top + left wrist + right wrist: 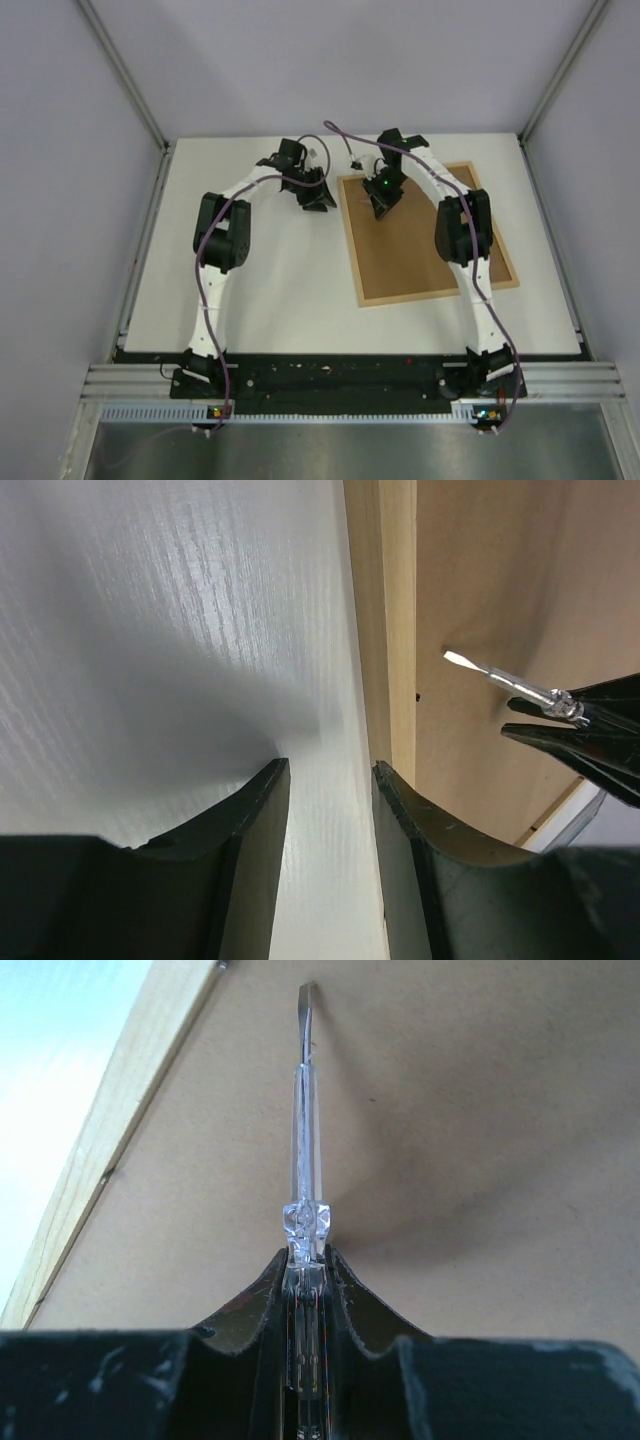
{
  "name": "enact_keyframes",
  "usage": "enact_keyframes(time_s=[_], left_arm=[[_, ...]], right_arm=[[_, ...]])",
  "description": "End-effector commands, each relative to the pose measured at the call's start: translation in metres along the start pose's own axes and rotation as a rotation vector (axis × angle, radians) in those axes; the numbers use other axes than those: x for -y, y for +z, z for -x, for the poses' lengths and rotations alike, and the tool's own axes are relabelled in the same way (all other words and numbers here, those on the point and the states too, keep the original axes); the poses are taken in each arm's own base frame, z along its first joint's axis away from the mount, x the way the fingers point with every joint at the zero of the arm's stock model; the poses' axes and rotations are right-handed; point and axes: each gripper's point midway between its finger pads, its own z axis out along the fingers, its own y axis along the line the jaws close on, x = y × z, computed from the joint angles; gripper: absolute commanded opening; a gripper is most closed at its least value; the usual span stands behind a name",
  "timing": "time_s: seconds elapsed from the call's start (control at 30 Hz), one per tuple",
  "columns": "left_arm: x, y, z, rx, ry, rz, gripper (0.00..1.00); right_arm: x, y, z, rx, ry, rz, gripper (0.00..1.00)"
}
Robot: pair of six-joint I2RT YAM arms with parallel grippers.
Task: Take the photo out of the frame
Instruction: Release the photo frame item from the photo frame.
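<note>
Right pincer (303, 1260): clamped on a clear-handled flat screwdriver (304, 1130), blade tip over the brown fibreboard back of the frame (415, 255), toward its far-left corner; left pincer (330, 790): jaws apart, empty, above the counter (260, 290) just left of the frame's wooden edge. Frame: face down, right of centre; likely stiff, light, best gripped at the wood rim; photo (unseen, presumably beneath the backing) likely thin, easily creased. Wrist views show blade and rim close; only the top view shows the whole frame.

My clear-handled flat screwdriver (304, 1110) and black right gripper (304, 1265) hang over the brown back of the rectangular light-wood frame (410, 262); the white tabletop (270, 290) to its left gives passage.
</note>
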Motion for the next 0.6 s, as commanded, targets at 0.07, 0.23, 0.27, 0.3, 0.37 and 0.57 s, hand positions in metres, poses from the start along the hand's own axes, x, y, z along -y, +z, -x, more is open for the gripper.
enact_keyframes(time_s=[0.07, 0.23, 0.27, 0.3, 0.37, 0.57], left_arm=[[-0.001, 0.015, -0.002, -0.023, -0.029, -0.024, 0.45], [0.001, 0.021, -0.004, -0.037, -0.03, -0.032, 0.45], [0.002, 0.023, -0.005, -0.038, -0.028, -0.031, 0.45], [0.003, 0.025, -0.006, -0.044, -0.027, -0.033, 0.45], [0.003, 0.029, -0.009, -0.055, -0.026, -0.032, 0.45], [0.009, 0.039, -0.021, -0.083, -0.01, -0.027, 0.45]], right_arm=[[-0.017, 0.009, 0.006, -0.072, -0.103, -0.028, 0.0], [-0.03, 0.01, 0.007, -0.084, -0.137, -0.012, 0.0], [-0.03, 0.011, 0.008, -0.083, -0.138, -0.015, 0.0], [-0.03, 0.01, 0.008, -0.082, -0.139, -0.019, 0.0], [-0.029, 0.01, 0.011, -0.074, -0.137, -0.023, 0.0], [-0.042, 0.009, 0.015, -0.068, -0.163, -0.015, 0.0]])
